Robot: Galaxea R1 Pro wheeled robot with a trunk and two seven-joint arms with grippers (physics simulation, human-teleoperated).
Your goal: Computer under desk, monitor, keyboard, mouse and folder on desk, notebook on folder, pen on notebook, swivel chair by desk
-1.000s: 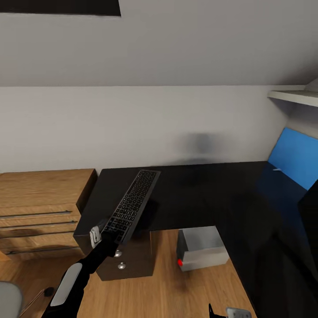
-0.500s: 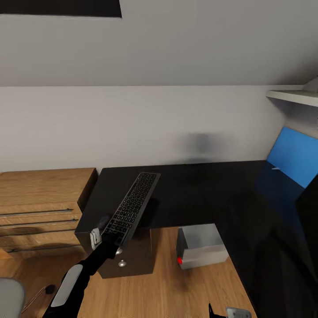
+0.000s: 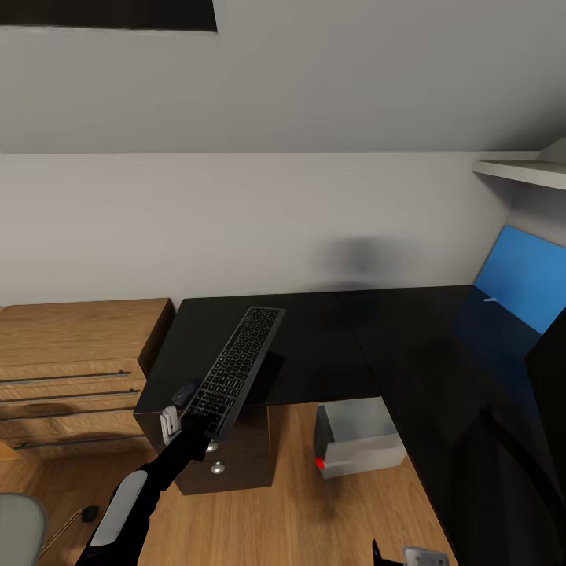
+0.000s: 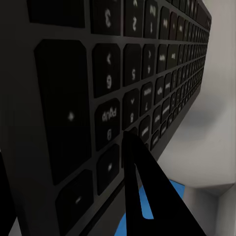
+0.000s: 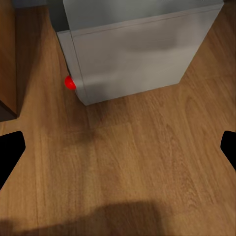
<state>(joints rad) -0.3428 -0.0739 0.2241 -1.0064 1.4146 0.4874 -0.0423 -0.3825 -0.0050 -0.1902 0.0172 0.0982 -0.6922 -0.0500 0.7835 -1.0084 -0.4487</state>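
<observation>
The slim, long keyboard with its dark grey frame and black keys (image 3: 238,368) is clamped at its near short end in my left end effector (image 3: 179,422). It runs away from me toward one o'clock, its far end raised over the black L-shaped tabletop (image 3: 330,346) and its near end out past the front edge. In my left wrist view the keys (image 4: 113,88) fill the frame beside one dark finger (image 4: 140,191) pressed along the edge.

I judge it light and stiff, but long enough to lever hard against a grip at one end. The smooth frame could twist or slip, so a hold nearer the middle would be steadier. I should lay it down flat, not drop it.

A small dark rounded shape, probably the black mouse (image 3: 185,392), lies on the tabletop just beside the keyboard's near end.

My left arm reaches forward and up from seven o'clock. My right end effector (image 3: 405,556) hangs low at five o'clock, its tips spread wide with nothing between them, over the wooden floor (image 5: 132,162) near the light grey box-shaped computer tower with a red dot (image 5: 137,49), which stands under the tabletop.
</observation>
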